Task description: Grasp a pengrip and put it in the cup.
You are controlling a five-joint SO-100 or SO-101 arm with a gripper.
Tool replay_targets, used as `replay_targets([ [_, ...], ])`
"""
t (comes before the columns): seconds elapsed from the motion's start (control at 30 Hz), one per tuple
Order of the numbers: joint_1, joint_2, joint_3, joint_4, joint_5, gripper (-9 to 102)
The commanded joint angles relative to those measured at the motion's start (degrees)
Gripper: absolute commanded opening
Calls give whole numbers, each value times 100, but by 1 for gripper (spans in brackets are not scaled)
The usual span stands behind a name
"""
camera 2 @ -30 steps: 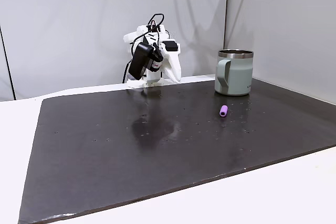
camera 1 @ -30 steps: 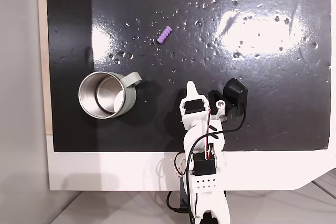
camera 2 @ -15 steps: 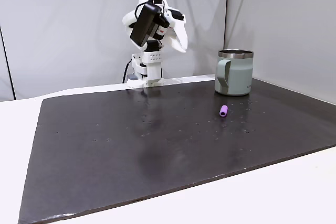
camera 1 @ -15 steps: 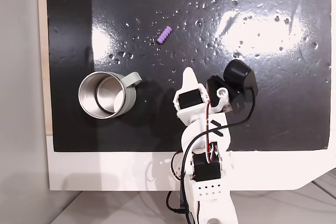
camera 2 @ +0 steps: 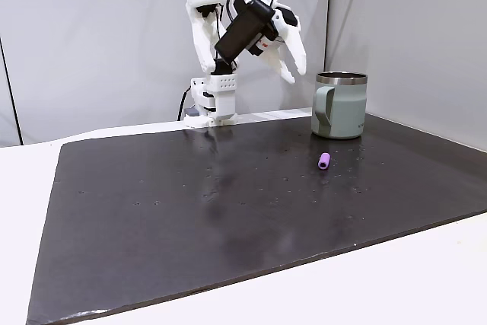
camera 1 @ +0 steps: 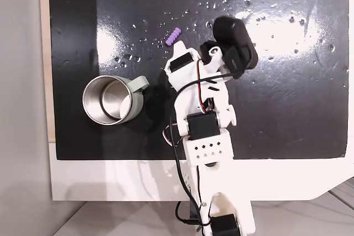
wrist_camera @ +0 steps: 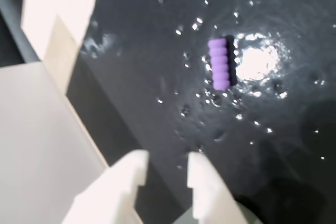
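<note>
The light-purple ribbed pengrip (camera 1: pixel 173 36) lies on the black mat, also seen in a fixed view (camera 2: pixel 324 160) and in the wrist view (wrist_camera: pixel 221 63). The steel cup (camera 1: pixel 110 100) stands upright to its lower left in a fixed view, handle toward the arm; in a fixed view the cup (camera 2: pixel 340 104) sits at the mat's far right. My gripper (camera 2: pixel 292 72) hangs high in the air, tilted down, left of the cup and well above the mat. In the wrist view the gripper (wrist_camera: pixel 167 163) is open by a narrow gap with nothing in it, and the pengrip lies beyond its tips.
The black mat (camera 1: pixel 287 92) is glossy with glare patches and small specks. It rests on a white table (camera 2: pixel 23 180) with walls behind. The arm's base (camera 1: pixel 213 192) stands at the mat's edge. A tan strip (wrist_camera: pixel 60 51) borders the mat.
The arm has unfolded from its low tucked pose, risen, and swung out over the mat toward the pengrip. The pengrip and cup have not moved.
</note>
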Motion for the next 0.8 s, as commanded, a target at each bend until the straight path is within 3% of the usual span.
replay_targets([
  [0.0, -149, -536, -791, 176, -220, 15],
  [0.27, -167, -1688, -1521, 308, -404, 24],
  [0.77, -9, -3516, -2408, 18, -940, 24],
])
